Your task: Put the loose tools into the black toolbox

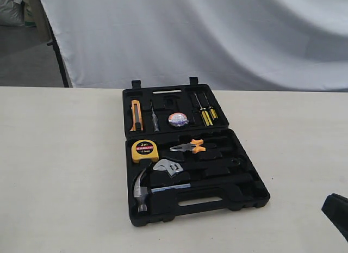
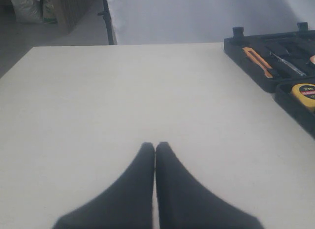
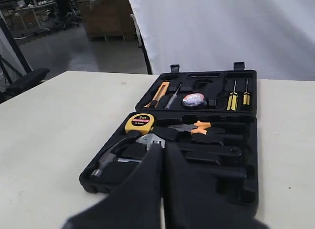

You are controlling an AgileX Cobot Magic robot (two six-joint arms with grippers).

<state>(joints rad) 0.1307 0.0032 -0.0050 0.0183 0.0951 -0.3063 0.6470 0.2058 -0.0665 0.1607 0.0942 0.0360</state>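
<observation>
Jaws left and right meet, empty; tape measure [image 1: 144,150] in black toolbox [image 1: 256,198] reads "2m".

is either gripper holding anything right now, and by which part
Nothing is held. The left gripper and right gripper are both shut and empty; the hammer, wrench and tape roll lie in the toolbox.

Soft, even, diffuse light; faint shadows on the pale table [image 1: 65,171]. Pictures slightly hazy; both wrist-view claws blur close up.
</observation>
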